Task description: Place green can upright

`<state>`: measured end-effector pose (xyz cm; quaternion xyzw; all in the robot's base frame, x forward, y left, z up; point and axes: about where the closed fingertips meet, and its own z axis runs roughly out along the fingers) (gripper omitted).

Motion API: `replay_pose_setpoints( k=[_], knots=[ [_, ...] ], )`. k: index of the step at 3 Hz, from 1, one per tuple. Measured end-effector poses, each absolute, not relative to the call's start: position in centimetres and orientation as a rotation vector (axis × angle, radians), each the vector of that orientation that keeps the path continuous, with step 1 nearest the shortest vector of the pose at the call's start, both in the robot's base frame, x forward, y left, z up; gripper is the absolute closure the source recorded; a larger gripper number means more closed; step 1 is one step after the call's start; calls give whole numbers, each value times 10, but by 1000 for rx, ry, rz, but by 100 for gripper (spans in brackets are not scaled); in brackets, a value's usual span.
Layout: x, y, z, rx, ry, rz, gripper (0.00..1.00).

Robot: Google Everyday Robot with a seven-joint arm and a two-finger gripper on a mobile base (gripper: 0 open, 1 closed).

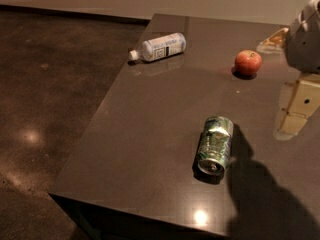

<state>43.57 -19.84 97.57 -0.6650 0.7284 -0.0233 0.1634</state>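
Observation:
The green can (215,145) lies on its side on the dark table (150,134), toward the front edge, with one silver end facing the front. It is green with pale patterning and slightly dented. My gripper (291,120) hangs at the right edge of the camera view, above the table, to the right of the can and well apart from it. It holds nothing that I can see. Its shadow falls on the table beside the can.
A clear plastic bottle (159,47) with a white label lies on its side at the table's back left. A red apple (248,62) sits at the back right. The table's left and front edges drop to a dark polished floor (45,109).

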Motion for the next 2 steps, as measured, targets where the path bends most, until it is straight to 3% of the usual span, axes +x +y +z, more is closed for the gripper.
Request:
replay_pose_setpoints(
  k=[2],
  knots=[
    [416, -154, 942, -2365, 1594, 0, 0]
  ],
)
